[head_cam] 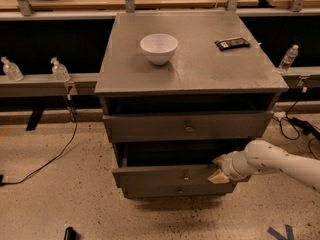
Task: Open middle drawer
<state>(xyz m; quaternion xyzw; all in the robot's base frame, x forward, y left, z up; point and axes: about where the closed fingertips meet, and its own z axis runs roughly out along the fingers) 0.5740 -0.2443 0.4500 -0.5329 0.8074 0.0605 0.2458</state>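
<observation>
End effector sits against the right end of the middle drawer front; whether it is spread or pinching, I cannot tell. That drawer juts partly out of the cabinet. Pulling does not seem underway yet; next comes a straight, level draw outward.

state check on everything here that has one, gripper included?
Middle drawer: partly pulled out.
Top drawer: further in than the middle one; fully shut or not, unclear.
Bottom drawer: further in, under the middle one.
Bowl: upright on the cabinet top, looks empty.
Gripper: at the right end of the middle drawer's front.
</observation>
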